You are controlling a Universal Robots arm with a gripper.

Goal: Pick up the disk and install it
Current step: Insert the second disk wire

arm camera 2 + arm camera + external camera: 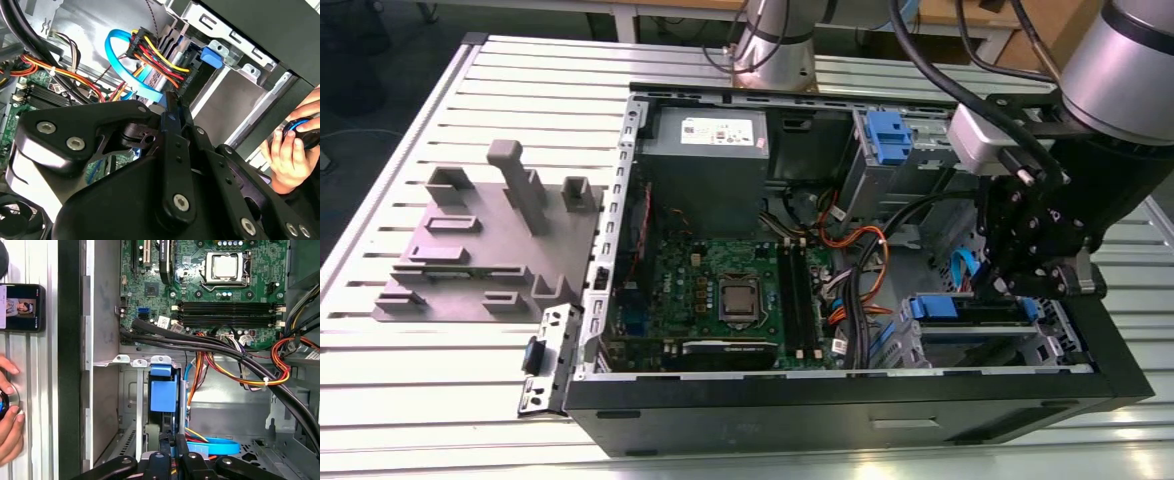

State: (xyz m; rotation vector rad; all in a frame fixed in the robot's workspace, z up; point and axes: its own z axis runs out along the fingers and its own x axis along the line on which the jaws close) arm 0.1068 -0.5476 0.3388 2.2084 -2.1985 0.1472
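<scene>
First wrist view: the disk (164,396) stands on edge in the metal drive cage (137,405) of the open computer case (854,412). What shows of it is mostly its blue plastic bracket, a narrow block with a raised tab toward the motherboard (165,285). In the exterior view the disk (947,306) is a blue bar low in the cage at the exterior view's right, just beside the claw (1047,283). The claw (172,444) hangs at the disk's near end with its fingers drawn close together and a sliver of blue between them; whether they pinch the bracket I cannot tell.

A thick bundle of black cables (200,342) crosses between cage and motherboard. Orange, yellow and red wires (235,372) sag beside the disk, and a flat blue cable (215,445) loops next to the claw.

Outside the case wall a person's hand (7,412) rests on a round knob on the desk (45,390), near a dark phone (22,307). A grey moulded fixture (467,255) lies on the desk at the exterior view's left.
</scene>
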